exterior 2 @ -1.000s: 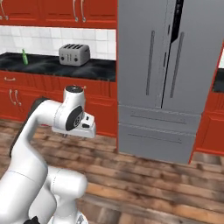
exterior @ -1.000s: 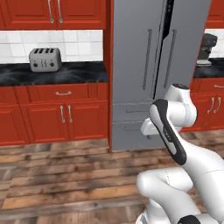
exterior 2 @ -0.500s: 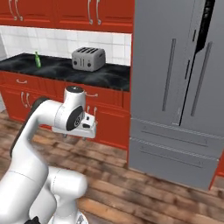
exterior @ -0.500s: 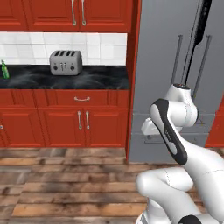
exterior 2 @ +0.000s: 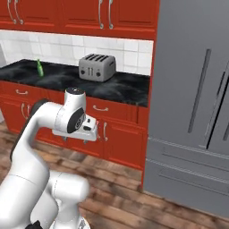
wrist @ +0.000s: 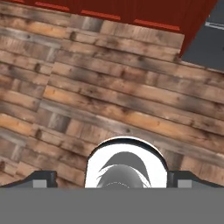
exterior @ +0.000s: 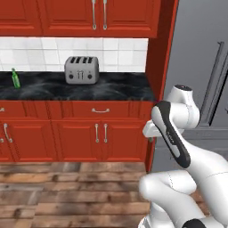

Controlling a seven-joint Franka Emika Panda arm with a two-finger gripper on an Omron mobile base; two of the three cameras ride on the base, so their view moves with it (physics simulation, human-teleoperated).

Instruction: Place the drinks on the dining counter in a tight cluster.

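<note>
A slim green glass bottle, one of the drinks, stands upright at the left end of the narrow black counter, midway between its front edge and the tiled wall. The dining counter is out of view. My gripper hangs folded close to the arm, well in front of the red lower cabinets and far from the bottle. In the hand view the gripper points down at the wooden floor; its two tips sit wide apart with nothing between them, so it is open.
A silver toaster stands on the narrow counter under red wall cabinets. A tall grey fridge fills the right side. Red base cabinets front a wooden plank floor.
The whole picture has slid to the right, so the base has moved: fridge now at the right edge, toaster nearer centre, green bottle come into view. The arm keeps its pose, jaws still open.
</note>
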